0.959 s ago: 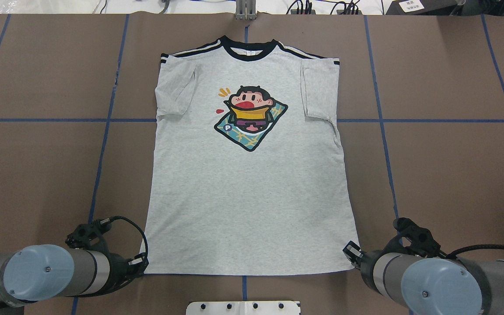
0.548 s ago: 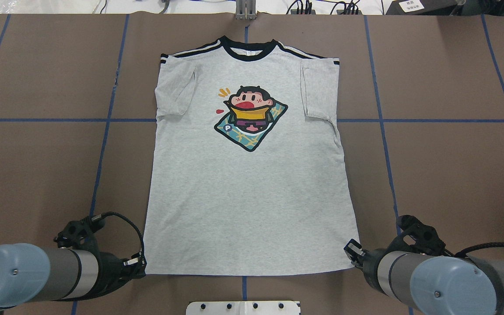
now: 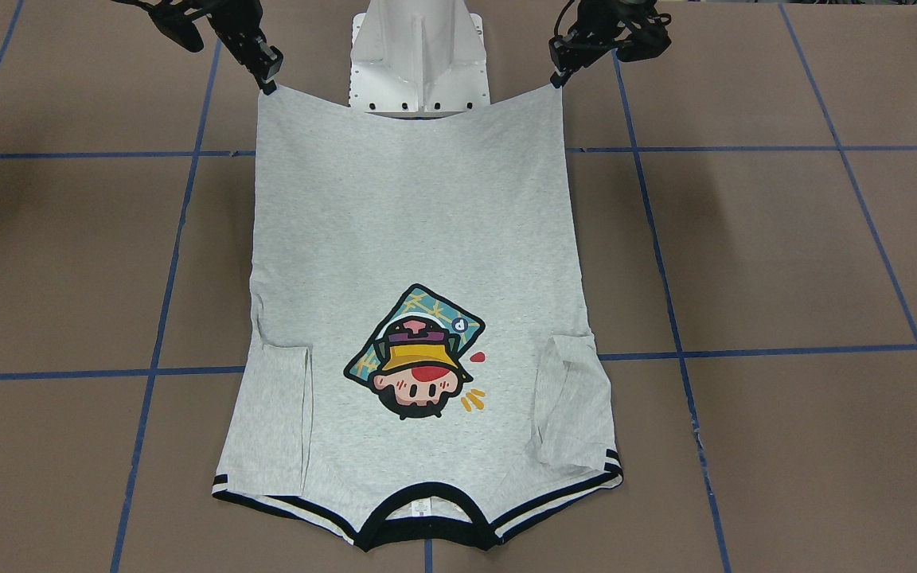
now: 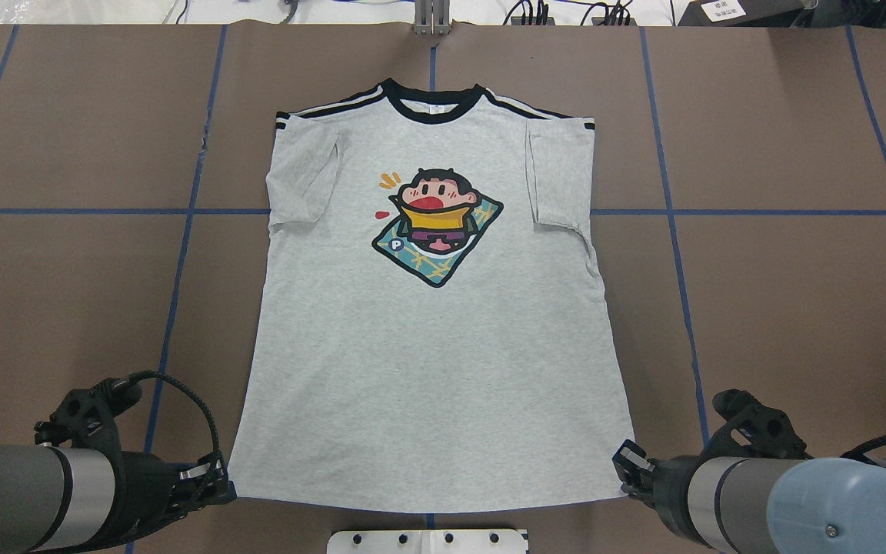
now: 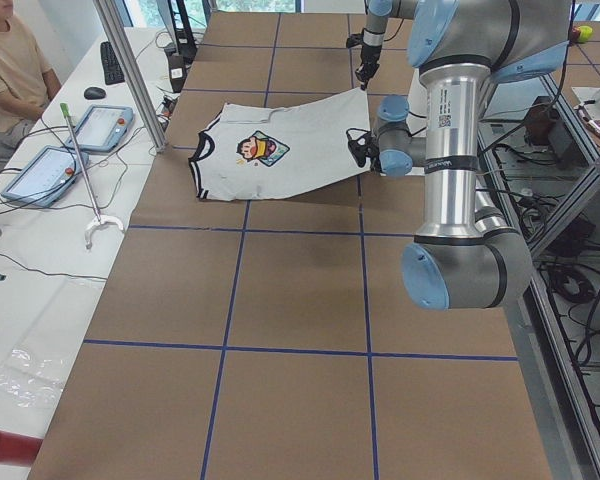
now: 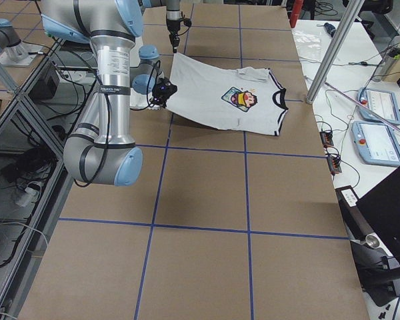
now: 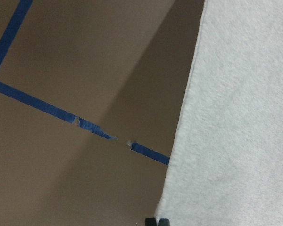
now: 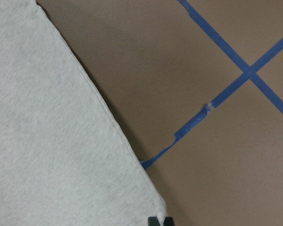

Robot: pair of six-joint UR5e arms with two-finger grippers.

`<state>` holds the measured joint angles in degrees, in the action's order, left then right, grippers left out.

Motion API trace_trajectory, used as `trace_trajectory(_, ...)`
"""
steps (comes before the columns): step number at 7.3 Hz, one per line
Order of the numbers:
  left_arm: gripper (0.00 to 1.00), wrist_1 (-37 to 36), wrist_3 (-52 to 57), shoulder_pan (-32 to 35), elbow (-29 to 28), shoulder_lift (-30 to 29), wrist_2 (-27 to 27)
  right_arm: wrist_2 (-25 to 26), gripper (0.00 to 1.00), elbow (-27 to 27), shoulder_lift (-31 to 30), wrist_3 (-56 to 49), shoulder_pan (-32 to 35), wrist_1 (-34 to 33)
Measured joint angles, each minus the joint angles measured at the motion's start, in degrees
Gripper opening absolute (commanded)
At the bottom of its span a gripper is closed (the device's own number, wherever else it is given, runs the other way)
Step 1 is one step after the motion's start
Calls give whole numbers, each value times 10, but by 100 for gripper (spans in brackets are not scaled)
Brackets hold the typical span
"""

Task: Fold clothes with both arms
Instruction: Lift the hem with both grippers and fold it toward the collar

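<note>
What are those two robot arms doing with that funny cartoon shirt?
They are folding it. The left gripper pinches one bottom corner of the grey T-shirt, and the right gripper pinches the other. The bottom edge is lifted off the brown table, while the collar end lies flat. The sleeves are tucked in over the front. The big fold is not yet made.
</note>
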<state>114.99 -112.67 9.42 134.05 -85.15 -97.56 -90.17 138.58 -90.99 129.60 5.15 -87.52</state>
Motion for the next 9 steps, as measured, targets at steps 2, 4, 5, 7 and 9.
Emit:
trace_trajectory(2,0,-10,-2,2,24,-2,-9,-5,0,31,-3,0,0,-16)
trace_trajectory(4,0,-12,2,26,50,-3,-14,-13,0,67,2,-1,23,-50)
trace_trajectory(5,0,-13,9,50,53,-10,-15,-15,0,68,13,-9,41,-60)
trace_trajectory(7,0,-13,90,125,12,-60,-15,-17,0,22,67,-82,111,-69)
trace_trajectory(9,0,-13,180,208,-97,-160,-16,-20,0,-63,160,-177,196,-102)
